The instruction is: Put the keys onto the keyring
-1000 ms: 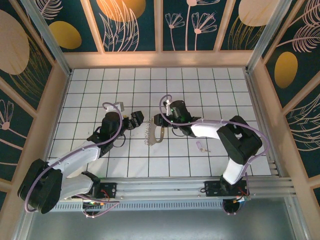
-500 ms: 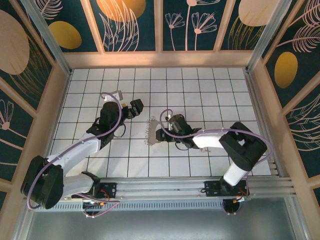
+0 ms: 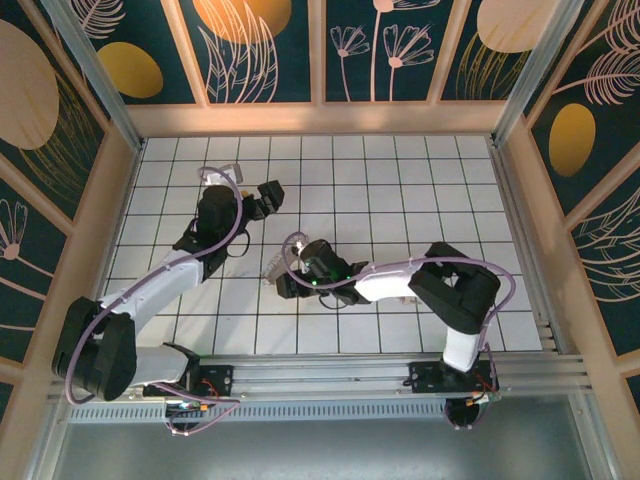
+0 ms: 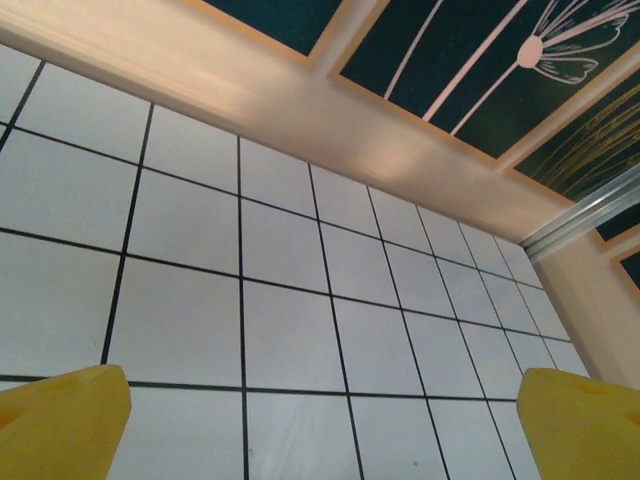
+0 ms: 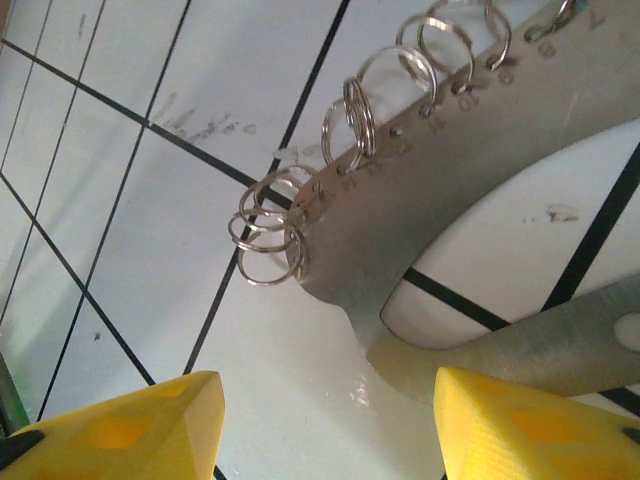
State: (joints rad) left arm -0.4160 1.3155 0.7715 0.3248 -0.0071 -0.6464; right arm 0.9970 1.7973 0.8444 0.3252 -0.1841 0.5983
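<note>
The white tiled table [image 3: 420, 190] is the biggest thing here, with both arms stretched out over it. The left arm [image 3: 160, 290] reaches up toward the far-left part of the table. The right arm [image 3: 445, 285] folds back and points left across the near half.

The left end effector [image 3: 268, 193] is spread about as wide as it goes. Its wrist cam has one yellow fingertip [image 4: 60, 425] in each bottom corner, with bare tiles between them, so it's got hold of nothing.

The right end effector [image 5: 320, 430] is open too, not quite as wide, and has nothing gripped. Its yellow fingertips [image 5: 530, 430] sit on either side of a patch of table.

The keyring [image 5: 470, 150] lies flat on the table just ahead of those fingertips, a bit left of the middle and toward the near edge. It's a grey metal loop with a row of numbered holes, and small split rings [image 5: 357, 112] hang from the holes along its outer edge. The loop's lower arm passes very close to the right-hand fingertip, but it's hard to say if they actually touch.
</note>
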